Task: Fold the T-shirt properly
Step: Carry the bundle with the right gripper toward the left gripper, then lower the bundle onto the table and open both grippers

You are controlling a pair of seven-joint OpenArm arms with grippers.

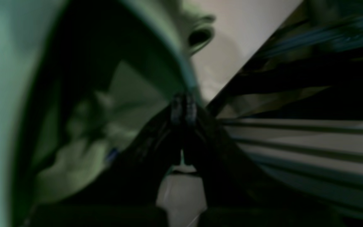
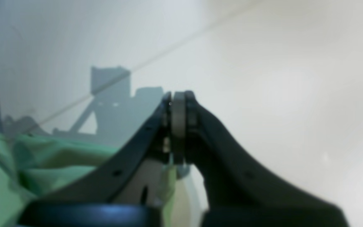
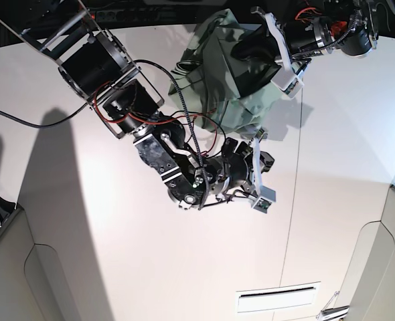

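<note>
Meanwhile we held the T-shirt (image 3: pixel 234 73) bunched at the far table (image 3: pixel 84 267) edge | left gripper (image 1: pixel 184 108) pinched its fabric | right gripper (image 2: pixel 178 104) pressed together, just beside the cloth

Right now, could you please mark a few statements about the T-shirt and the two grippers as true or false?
1. The T-shirt lies flat and neatly spread on the table. False: it is bunched in a crumpled heap at the far side.
2. The right gripper is shut with nothing between its fingertips. True.
3. The left gripper is wide open above bare table. False: it is shut, with green fabric right at its tips.
4. The T-shirt is red with a printed logo. False: it is plain pale green.
5. In the base view, the arm with the right wrist camera reaches in from the left. True.
</note>
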